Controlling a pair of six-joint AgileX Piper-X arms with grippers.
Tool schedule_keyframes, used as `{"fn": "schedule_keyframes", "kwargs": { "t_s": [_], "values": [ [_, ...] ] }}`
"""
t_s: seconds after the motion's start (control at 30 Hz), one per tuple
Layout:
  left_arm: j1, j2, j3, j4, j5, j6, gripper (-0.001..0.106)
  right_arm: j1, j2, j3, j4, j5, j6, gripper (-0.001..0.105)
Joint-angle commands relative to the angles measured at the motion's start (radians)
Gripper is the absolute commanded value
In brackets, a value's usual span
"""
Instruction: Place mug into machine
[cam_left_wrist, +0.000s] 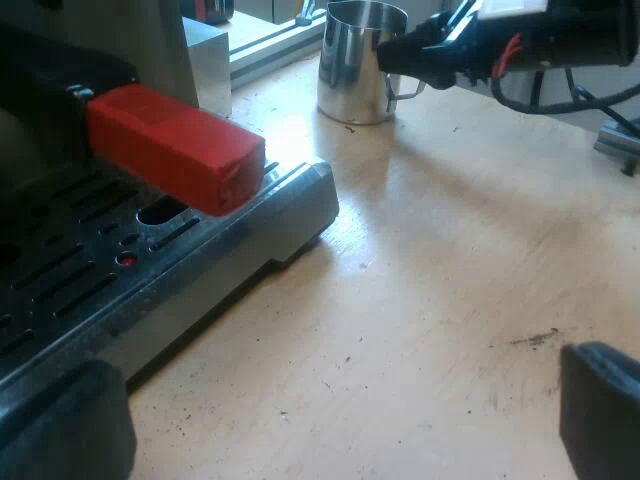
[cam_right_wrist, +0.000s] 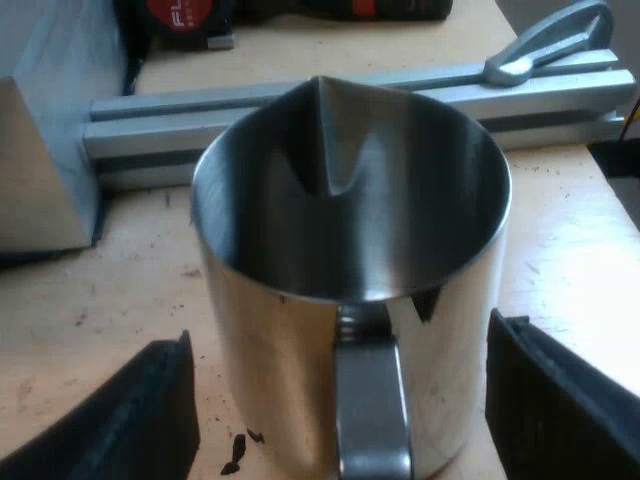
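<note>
Evidently the mug (cam_right_wrist: 300, 330), stood on the table (cam_left_wrist: 450, 300) apart from the machine's drip tray (cam_left_wrist: 90, 270), is flanked by the spread right gripper (cam_right_wrist: 345, 390) so it can be grasped. The left gripper (cam_left_wrist: 330, 415) is held spread, empty, by the tray.

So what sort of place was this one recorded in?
Most likely a workshop bench used as a coffee station: an espresso machine's slotted drip tray, a steel spouted mug on the wooden tabletop, and an aluminium rail beyond it.
</note>
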Motion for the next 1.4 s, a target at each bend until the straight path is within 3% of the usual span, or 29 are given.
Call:
{"fn": "schedule_keyframes", "kwargs": {
  "t_s": [0.03, 0.17, 0.27, 0.43, 0.77, 0.9, 0.93, 1.03, 1.27, 1.4],
  "values": [
    [-0.002, 0.002, -0.005, -0.016, 0.007, -0.003, 0.089, -0.005, 0.021, -0.017, -0.012, 0.006, 0.022, 0.063],
    [-0.002, 0.002, -0.005, -0.016, 0.007, -0.003, 0.089, -0.005, 0.024, -0.019, -0.009, 0.006, 0.036, 0.058],
    [-0.002, 0.002, -0.005, -0.016, 0.007, -0.003, 0.089, -0.005, 0.024, -0.019, 0.017, 0.006, 0.036, 0.041],
    [-0.002, 0.002, -0.005, -0.016, 0.007, -0.003, 0.089, -0.005, 0.024, -0.016, 0.050, 0.023, 0.036, -0.001],
    [-0.002, 0.002, -0.005, -0.016, 0.007, -0.003, 0.089, -0.005, -0.083, -0.017, 0.092, 0.013, 0.016, 0.000],
    [-0.002, 0.002, -0.005, -0.016, -0.017, -0.003, 0.089, 0.002, -0.244, -0.017, 0.284, -0.002, -0.010, 0.000],
    [-0.002, 0.002, -0.005, -0.013, -0.108, -0.003, 0.089, 0.013, -0.293, -0.017, 0.342, -0.001, -0.030, 0.000],
    [-0.002, 0.007, -0.005, -0.015, -0.211, -0.003, 0.089, 0.056, -0.452, -0.019, 0.471, -0.001, -0.096, 0.000],
    [-0.002, 0.053, -0.005, -0.042, -0.219, -0.003, 0.085, 0.181, -0.728, -0.058, 0.831, 0.057, -0.126, 0.000],
    [-0.002, 0.104, -0.005, -0.087, -0.219, -0.003, 0.074, 0.264, -0.876, -0.110, 1.040, 0.059, -0.122, 0.000]
  ]
}}
